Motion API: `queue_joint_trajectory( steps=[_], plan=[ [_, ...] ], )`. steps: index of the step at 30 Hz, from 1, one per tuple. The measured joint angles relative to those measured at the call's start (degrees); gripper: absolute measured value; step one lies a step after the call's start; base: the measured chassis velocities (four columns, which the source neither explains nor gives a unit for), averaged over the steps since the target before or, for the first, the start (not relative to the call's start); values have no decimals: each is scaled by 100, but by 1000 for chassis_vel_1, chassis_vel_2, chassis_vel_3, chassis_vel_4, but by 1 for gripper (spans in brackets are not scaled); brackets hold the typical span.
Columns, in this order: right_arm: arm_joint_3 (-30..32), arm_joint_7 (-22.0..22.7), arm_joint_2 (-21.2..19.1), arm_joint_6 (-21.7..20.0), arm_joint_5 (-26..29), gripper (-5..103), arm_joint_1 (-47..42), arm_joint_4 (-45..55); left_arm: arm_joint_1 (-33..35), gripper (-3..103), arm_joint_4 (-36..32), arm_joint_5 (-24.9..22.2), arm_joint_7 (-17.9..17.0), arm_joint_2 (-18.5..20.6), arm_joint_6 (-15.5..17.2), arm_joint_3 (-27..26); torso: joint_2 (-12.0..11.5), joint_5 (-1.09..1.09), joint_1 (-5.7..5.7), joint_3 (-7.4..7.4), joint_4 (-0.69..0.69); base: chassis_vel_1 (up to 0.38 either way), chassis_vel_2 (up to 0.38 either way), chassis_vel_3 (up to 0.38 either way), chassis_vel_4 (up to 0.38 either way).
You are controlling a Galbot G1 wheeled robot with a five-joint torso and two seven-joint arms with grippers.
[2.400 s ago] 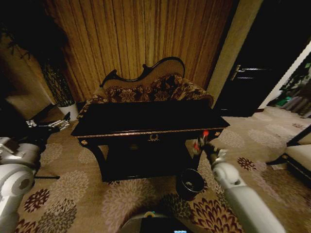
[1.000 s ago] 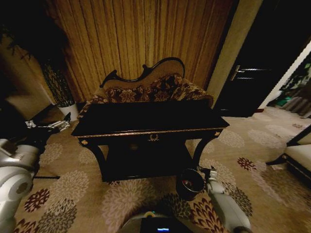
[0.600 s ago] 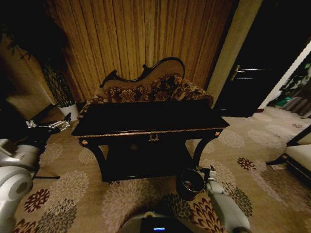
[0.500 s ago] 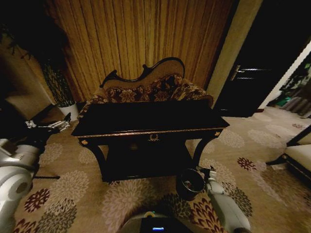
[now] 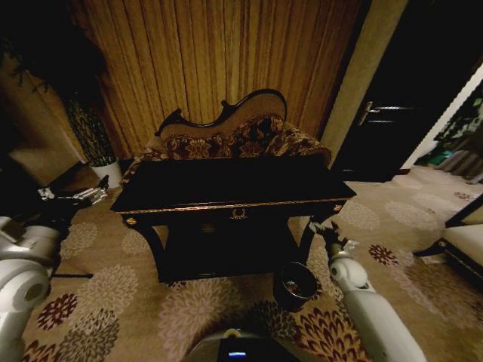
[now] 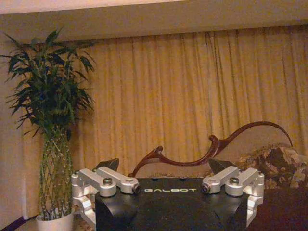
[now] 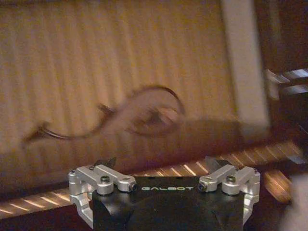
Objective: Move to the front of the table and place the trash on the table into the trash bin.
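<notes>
**Ask:** Where was your right pincer?

**Me:** It hung by the right front leg of the tabletop, a bit above the bin and off to its side. My wrist view showed its two fingers apart, with nothing between them.

**Ask:** And the other one?

**Me:** My left pincer waited out past the left end of the tabletop, over the carpet. Its fingers were apart too, and it held nothing.

**Ask:** Where was the trash?

**Me:** I saw small bits down inside the bin, some red and some pale. They were too small for me to tell one from another. The bin stood on the carpet in front of the tabletop, near its right leg.

**Ask:** How would trash like that feel to pick up?

**Me:** I think it would be very light. Paper scraps are soft and squash flat, so a gentle pinch on the fattest lump should do. A plastic bottle is smooth and can slip or roll, so I would take it around the middle and not squeeze hard.

**Ask:** Was the job nearly done?

**Me:** I think so.
</notes>
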Motion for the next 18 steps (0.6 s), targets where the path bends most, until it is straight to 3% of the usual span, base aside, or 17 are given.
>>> queue_joint_trajectory(
  steps=[5,11,16,18],
  plan=[
    [-12,-43,-31,-272,-193,100,-86,820,30,100,-16,2,-21,-31,0,-23,0,2,0,0,1,0,0,0,0],
    [-91,73,-115,-968,-589,100,-55,1732,36,100,24,19,-39,-109,34,30,0,1,0,0,2,0,0,0,0],
    [-92,139,-193,-1694,-486,100,-83,2263,26,100,33,77,-76,-118,113,19,0,1,0,0,0,0,0,0,0],
    [-99,148,-196,-1771,-468,100,-83,2295,25,100,28,96,-84,-118,139,20,0,1,0,0,0,0,0,0,0]
  ],
)
